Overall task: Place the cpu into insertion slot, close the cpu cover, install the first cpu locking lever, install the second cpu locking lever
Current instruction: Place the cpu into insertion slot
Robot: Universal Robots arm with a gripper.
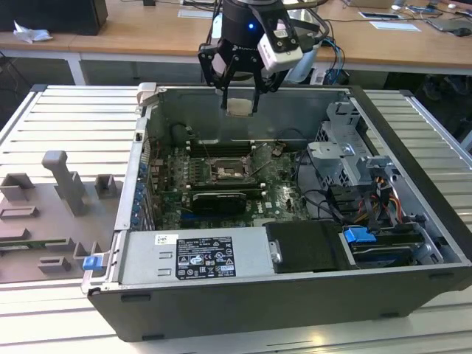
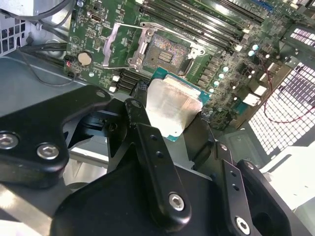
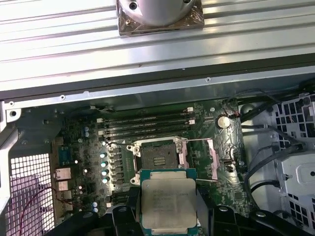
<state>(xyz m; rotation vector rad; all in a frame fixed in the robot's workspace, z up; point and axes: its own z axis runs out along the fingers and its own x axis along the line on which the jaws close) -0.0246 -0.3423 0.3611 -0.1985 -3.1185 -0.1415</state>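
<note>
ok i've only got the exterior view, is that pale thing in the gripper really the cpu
Observer: Yes. In both wrist views the gripper clamps the cpu by two opposite edges, with its metal top showing.
Operator: is the slot empty
Observer: Yes. In the first wrist view the slot is bare, with nothing seated in it.
Operator: and the cover
Observer: The cover is swung open to one side of the slot, so the slot is uncovered.
</note>
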